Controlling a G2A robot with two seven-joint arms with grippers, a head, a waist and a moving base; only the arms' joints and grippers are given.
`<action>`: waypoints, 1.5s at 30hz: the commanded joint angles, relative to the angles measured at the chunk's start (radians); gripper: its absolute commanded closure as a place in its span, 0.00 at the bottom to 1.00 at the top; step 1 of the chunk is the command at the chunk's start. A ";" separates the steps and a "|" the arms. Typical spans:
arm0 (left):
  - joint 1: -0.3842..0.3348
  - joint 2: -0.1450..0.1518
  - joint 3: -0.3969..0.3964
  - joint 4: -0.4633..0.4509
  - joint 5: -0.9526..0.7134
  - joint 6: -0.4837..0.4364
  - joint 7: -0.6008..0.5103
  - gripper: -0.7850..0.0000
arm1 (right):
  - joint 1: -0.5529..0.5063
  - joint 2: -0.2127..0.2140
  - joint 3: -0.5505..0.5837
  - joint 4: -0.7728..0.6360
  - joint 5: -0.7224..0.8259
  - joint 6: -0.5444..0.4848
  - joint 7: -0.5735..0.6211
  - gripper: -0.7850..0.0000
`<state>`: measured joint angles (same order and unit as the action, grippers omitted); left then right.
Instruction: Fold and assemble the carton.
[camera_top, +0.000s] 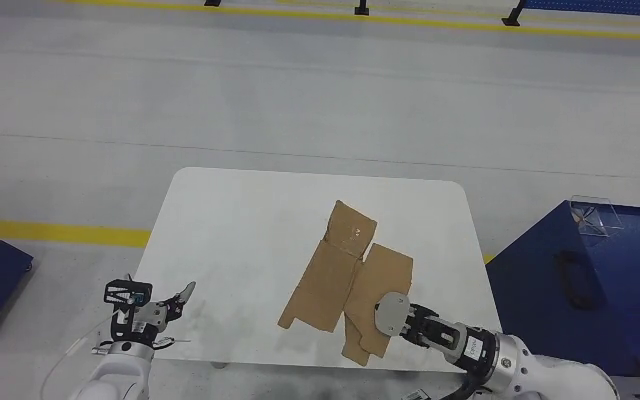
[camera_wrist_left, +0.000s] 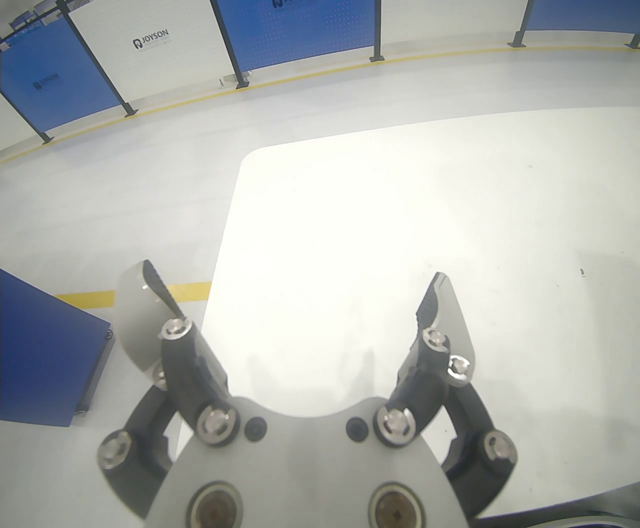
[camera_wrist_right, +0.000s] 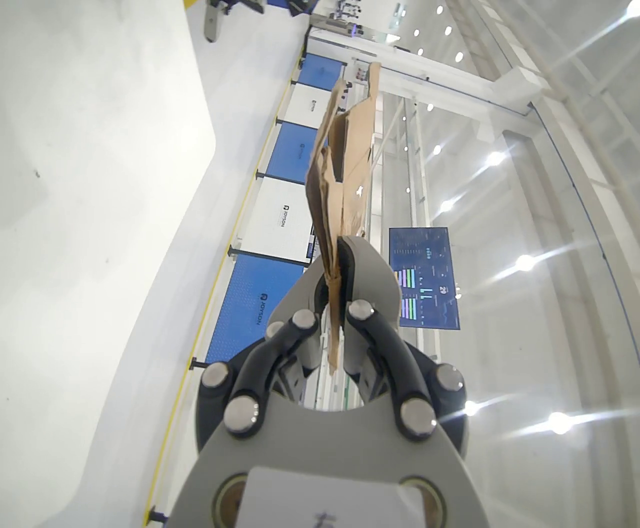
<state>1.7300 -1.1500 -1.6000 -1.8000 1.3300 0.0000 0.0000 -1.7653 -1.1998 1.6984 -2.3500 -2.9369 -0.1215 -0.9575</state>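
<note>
Toward near right corner of white rounded-corner surface (camera_top: 240, 230): flat unfolded brown cardboard carton (camera_top: 345, 280), nothing inside, panels spread from surface middle to near edge. Right end effector (camera_top: 392, 315) clamped on carton's near flap, fingers pinching the cardboard edge. Carton is held up above surface. At near left corner: left end effector (camera_wrist_left: 295, 280), fingers spread apart, holding nothing, well apart from carton. Bare surface along left and far edges.

carton (camera_wrist_right: 355, 150) edge hidden between right jaws
</note>
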 joint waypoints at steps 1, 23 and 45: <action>0.000 0.000 0.000 0.000 0.000 0.000 0.000 0.00 | 0.001 0.001 -0.005 0.000 0.030 -0.002 0.006 1.00; 0.000 0.000 0.000 0.000 0.000 0.000 0.000 0.00 | 0.269 0.100 -0.235 0.371 2.256 -0.891 0.684 1.00; 0.000 0.000 0.000 0.000 0.000 0.000 0.000 0.00 | 0.302 0.175 -0.489 0.429 3.001 -0.872 1.098 1.00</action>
<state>1.7300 -1.1500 -1.6000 -1.8000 1.3300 0.0000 0.0000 -1.4611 -1.0264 1.2429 -1.9130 -0.1029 -0.9948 0.1229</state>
